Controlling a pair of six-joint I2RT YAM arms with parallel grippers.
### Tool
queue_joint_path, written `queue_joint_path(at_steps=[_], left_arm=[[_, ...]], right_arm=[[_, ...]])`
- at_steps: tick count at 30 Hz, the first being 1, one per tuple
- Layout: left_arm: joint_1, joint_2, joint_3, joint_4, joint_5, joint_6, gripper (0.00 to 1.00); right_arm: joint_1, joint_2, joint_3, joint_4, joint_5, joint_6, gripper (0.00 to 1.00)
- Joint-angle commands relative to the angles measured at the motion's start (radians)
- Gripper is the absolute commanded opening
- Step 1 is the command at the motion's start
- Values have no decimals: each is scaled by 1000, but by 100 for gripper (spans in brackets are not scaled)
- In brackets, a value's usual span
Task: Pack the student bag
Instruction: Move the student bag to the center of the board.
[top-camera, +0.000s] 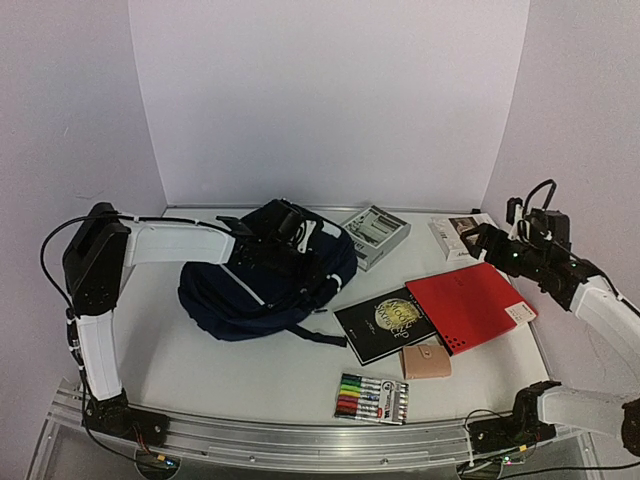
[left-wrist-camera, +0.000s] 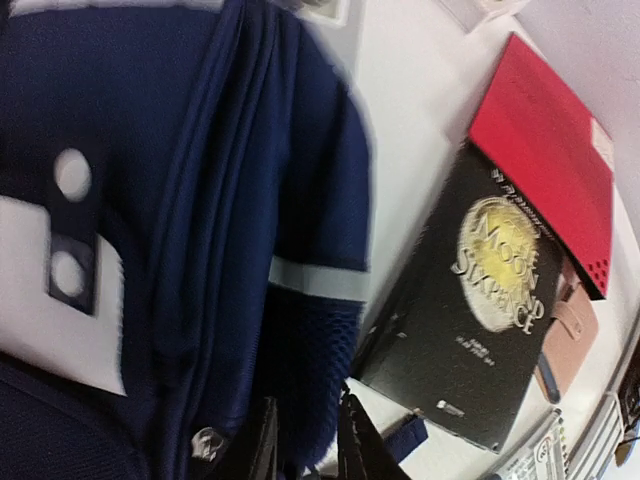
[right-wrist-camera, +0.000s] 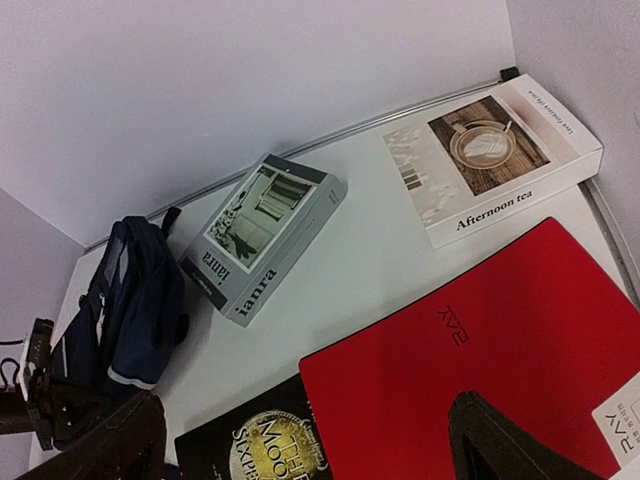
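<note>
The student bag (top-camera: 265, 275), navy with pale stripes, lies slumped at the middle left of the table. My left gripper (top-camera: 252, 235) is at the bag's right side. In the left wrist view its narrow-set fingers (left-wrist-camera: 305, 445) have a fold of the bag's (left-wrist-camera: 150, 200) navy mesh fabric between them. My right gripper (top-camera: 490, 243) hovers at the far right, above the red folder (right-wrist-camera: 480, 350), with its fingers (right-wrist-camera: 305, 450) wide apart and nothing between them.
A black book (top-camera: 385, 322) lies right of the bag, partly under the red folder (top-camera: 470, 305). A pink pouch (top-camera: 425, 360) and a marker set (top-camera: 372, 398) lie nearer the front. A grey boxed book (top-camera: 375, 235) and a tea box (top-camera: 458, 235) sit at the back.
</note>
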Motion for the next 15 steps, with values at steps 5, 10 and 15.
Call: queue_joint_path(at_steps=[5,10,15], left_arm=[[43,-274,-94,39,-31,-114,69],[181,-451,-277,-30,-1,-243,74],[342,-638,-466,-90,74,-353,82]], right_arm=[[300,198,107,51,161,28,90],[427,374,153,143,150,75,83],[591,510,176,266,116,127,78]])
